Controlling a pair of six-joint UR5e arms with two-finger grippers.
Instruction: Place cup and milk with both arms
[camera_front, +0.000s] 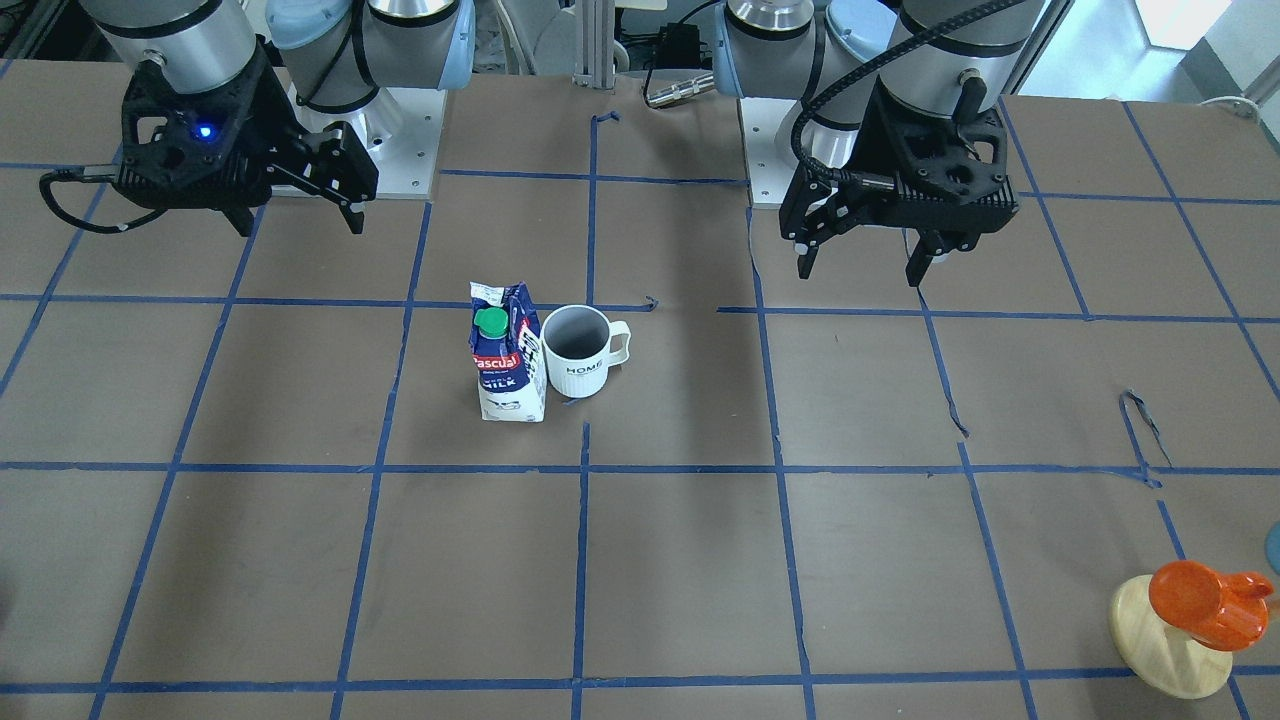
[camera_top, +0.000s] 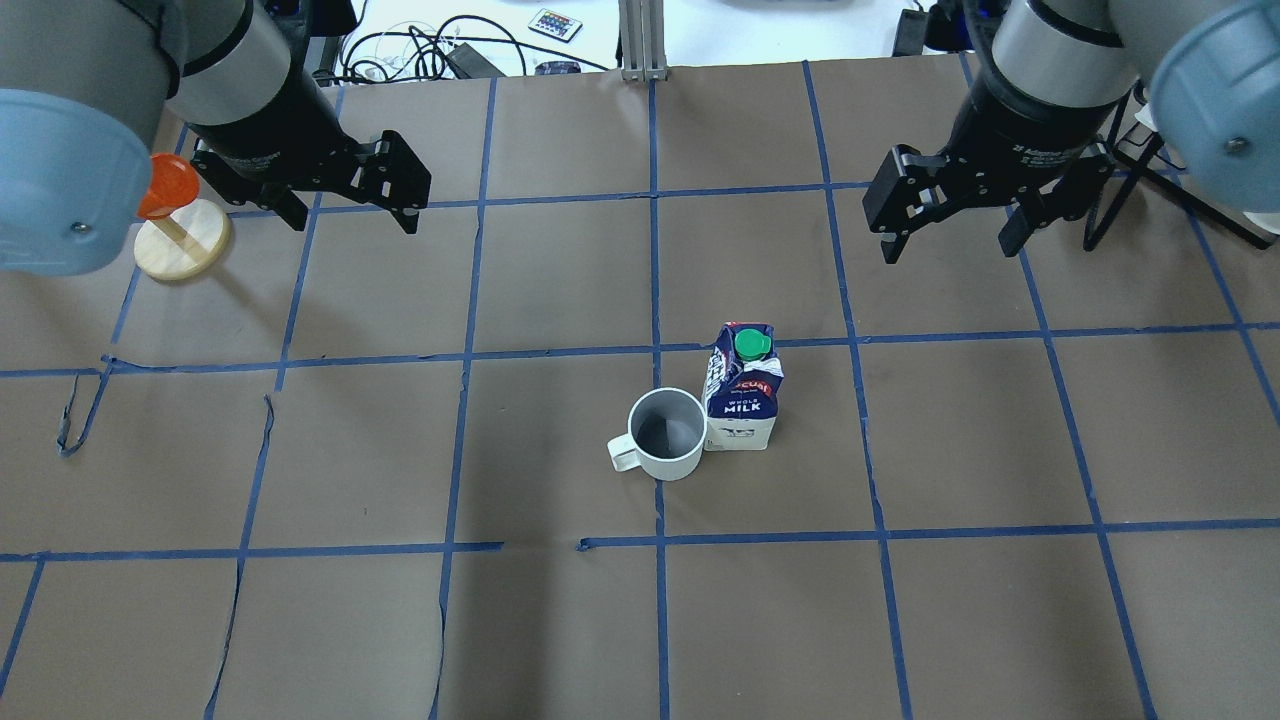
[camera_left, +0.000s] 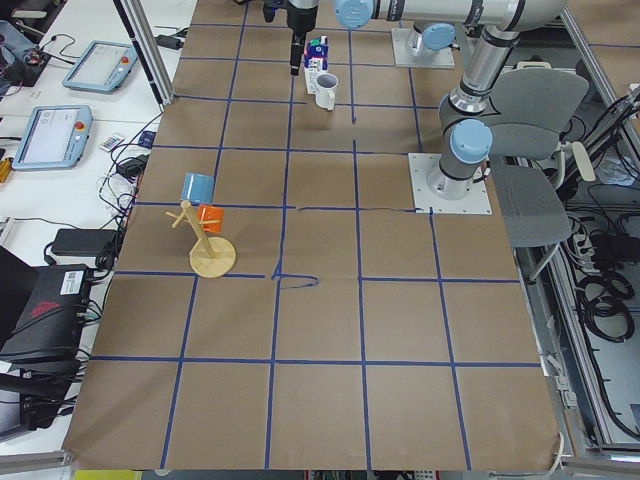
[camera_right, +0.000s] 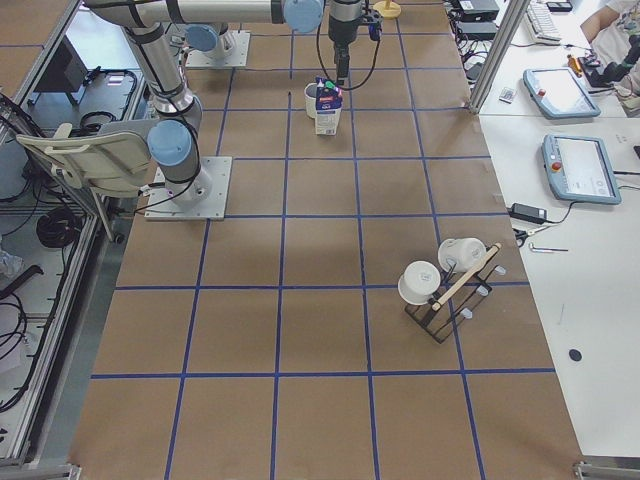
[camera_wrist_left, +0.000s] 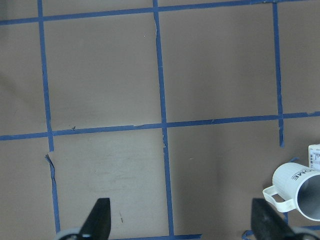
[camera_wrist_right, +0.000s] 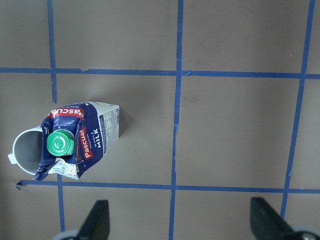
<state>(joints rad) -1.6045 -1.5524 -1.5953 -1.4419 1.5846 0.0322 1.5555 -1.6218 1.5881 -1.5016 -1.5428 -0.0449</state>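
Observation:
The white cup (camera_front: 578, 352) stands upright near the table's middle, handle pointing away from the milk (camera_front: 508, 358), which stands upright and touches its side. Both also show in the overhead view, cup (camera_top: 668, 436) and milk (camera_top: 743, 392). My left gripper (camera_top: 350, 218) is open and empty, high over the far left of the table. My right gripper (camera_top: 948, 248) is open and empty, high over the far right. The left wrist view shows the cup (camera_wrist_left: 300, 192) at its right edge. The right wrist view shows the milk (camera_wrist_right: 80, 142) with the cup (camera_wrist_right: 27, 150) behind it.
An orange cup-like thing on a wooden disc (camera_top: 172, 218) stands at the table's far left, close to my left arm. A rack with white cups (camera_right: 445, 285) stands toward the right end. Blue tape lines grid the brown paper, which is torn in places.

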